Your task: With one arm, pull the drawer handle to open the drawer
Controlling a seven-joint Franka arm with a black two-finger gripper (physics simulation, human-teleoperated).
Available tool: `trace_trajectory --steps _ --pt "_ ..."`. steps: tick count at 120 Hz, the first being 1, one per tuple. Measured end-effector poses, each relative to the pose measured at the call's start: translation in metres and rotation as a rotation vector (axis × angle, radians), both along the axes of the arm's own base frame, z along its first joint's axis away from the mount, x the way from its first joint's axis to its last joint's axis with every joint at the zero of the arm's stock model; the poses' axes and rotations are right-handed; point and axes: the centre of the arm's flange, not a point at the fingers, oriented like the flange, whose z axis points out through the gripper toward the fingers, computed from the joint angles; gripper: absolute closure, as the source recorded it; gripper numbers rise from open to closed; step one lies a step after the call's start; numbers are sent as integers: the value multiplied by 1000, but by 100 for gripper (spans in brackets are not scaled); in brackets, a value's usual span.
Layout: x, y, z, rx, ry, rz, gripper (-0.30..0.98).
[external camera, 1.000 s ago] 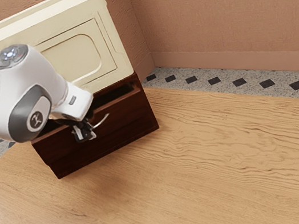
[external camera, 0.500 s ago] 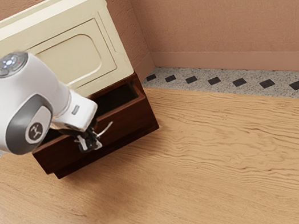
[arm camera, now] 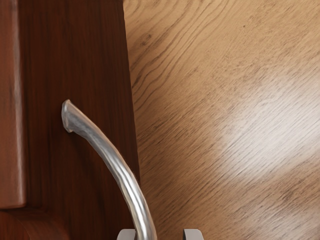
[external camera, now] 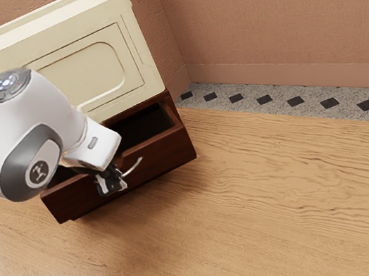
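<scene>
In the exterior view my gripper (external camera: pixel 112 185) is at the front of the brown drawer (external camera: pixel 162 155), by its curved metal handle (external camera: pixel 134 167). The drawer stands pulled partway out, its dark inside visible behind the front panel. Seen from the wrist, the handle (arm camera: pixel 120 167) curves from the drawer front (arm camera: pixel 75 170) in between the fingertips of my gripper (arm camera: pixel 160 234). It lies against one finger, with a gap between it and the other, so the gripper is open. The handle's far part is hidden.
A cream box (external camera: pixel 86 66) with raised end grips rests on top of the drawer cabinet. The wooden table (external camera: pixel 270 216) spreads in front of the drawer and toward the exterior view's right. Beyond its edge are tiled floor and a pinkish wall (external camera: pixel 277 14).
The drawer has slid further out, exposing more of its inside. My hand and the handle have moved outward with it, lower in the exterior view.
</scene>
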Motion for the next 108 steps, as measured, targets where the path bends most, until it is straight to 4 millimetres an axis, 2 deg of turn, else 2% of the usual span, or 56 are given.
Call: trace_trajectory --steps 17,53,108 --pt "-3 -13 -1 3 5 -13 65" --pt "-20 -22 2 6 1 -9 65" --pt "-28 -41 7 13 -8 -18 65"
